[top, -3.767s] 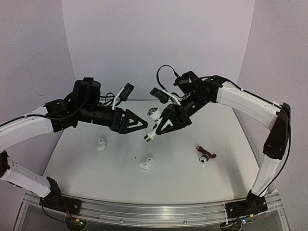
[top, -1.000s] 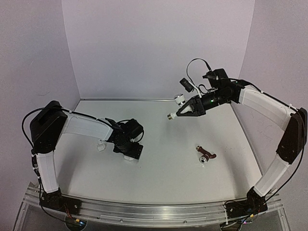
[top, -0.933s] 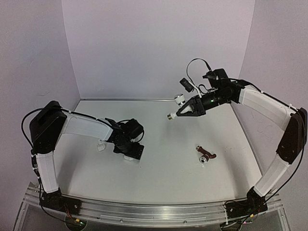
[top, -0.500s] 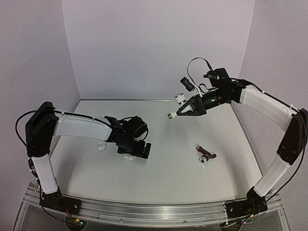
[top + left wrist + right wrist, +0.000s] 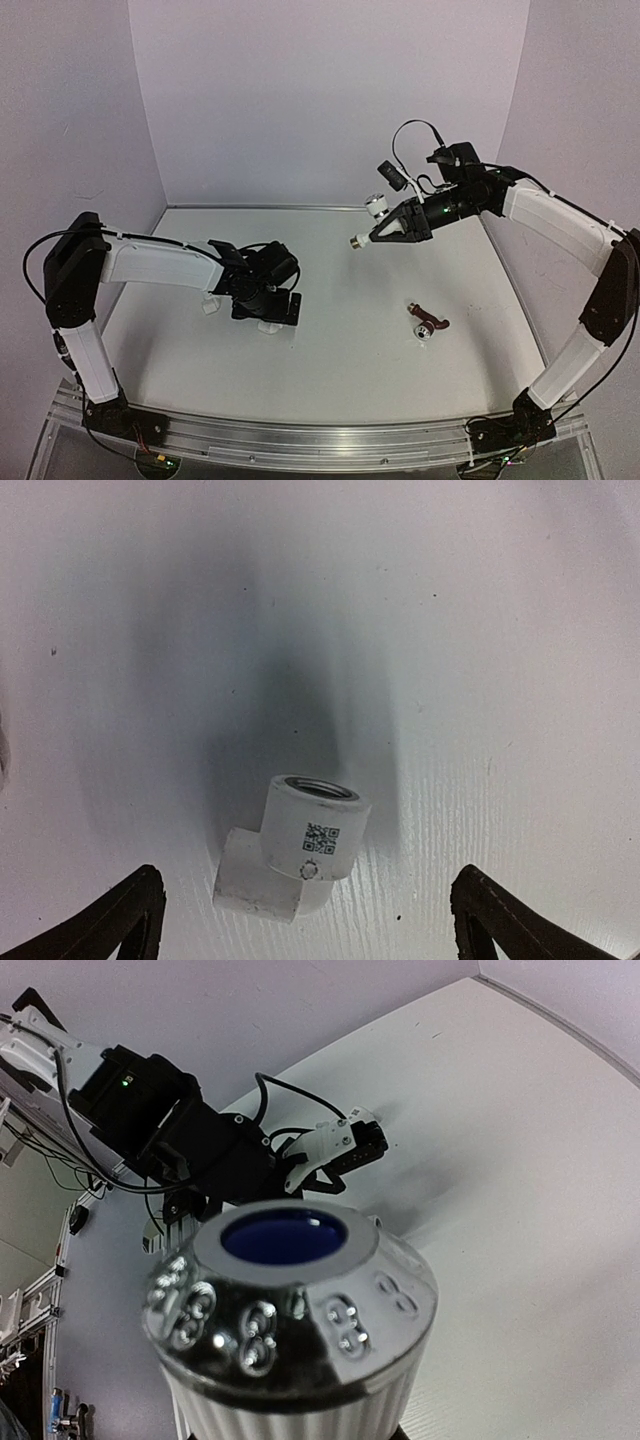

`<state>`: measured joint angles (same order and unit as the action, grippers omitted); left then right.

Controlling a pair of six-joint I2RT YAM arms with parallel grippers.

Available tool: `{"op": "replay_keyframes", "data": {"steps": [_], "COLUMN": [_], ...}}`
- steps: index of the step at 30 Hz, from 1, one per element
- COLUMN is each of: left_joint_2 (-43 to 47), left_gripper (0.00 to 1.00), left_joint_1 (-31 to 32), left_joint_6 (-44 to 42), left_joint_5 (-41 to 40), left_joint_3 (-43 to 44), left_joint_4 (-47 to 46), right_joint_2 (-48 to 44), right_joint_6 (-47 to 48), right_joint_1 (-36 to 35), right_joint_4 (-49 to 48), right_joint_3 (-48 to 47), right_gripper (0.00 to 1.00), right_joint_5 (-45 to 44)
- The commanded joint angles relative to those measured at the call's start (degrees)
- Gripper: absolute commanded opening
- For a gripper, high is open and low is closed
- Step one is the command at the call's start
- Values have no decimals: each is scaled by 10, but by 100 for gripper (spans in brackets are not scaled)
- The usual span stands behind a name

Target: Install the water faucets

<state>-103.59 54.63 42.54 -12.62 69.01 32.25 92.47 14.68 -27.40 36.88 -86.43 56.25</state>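
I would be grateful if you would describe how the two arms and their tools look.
The left arm and right arm have white link shells and black joints. The left tool and right tool are black and wedge-shaped. A thin black cable loops over the right wrist.

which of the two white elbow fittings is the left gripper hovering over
The elbow nearer the middle of the table, lying directly below the open left gripper; the other elbow sits apart, further left.
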Motion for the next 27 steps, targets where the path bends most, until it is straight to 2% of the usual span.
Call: {"op": "replay_keyframes", "data": {"steps": [1, 7, 19, 27], "left_joint_2": [5, -4, -94, -93], "left_gripper": [100, 100, 100, 100], "left_joint_1": [-4, -3, 43, 49], "left_joint_6": [15, 1, -67, -97], "left_joint_5": [13, 52, 123, 151], "left_joint_3": [-24, -44, 75, 108], "left_joint_4": [-28, -95, -148, -183], "right_joint_2": [-25, -35, -39, -58], "right_joint_6": [-1, 1, 3, 3], "right_joint_1": [2, 2, 2, 8], "right_joint_4": [-16, -16, -16, -15], "right_joint_3": [-3, 1, 2, -4], "right_gripper": [0, 0, 0, 0], "right_joint_5": [16, 13, 15, 15]}}
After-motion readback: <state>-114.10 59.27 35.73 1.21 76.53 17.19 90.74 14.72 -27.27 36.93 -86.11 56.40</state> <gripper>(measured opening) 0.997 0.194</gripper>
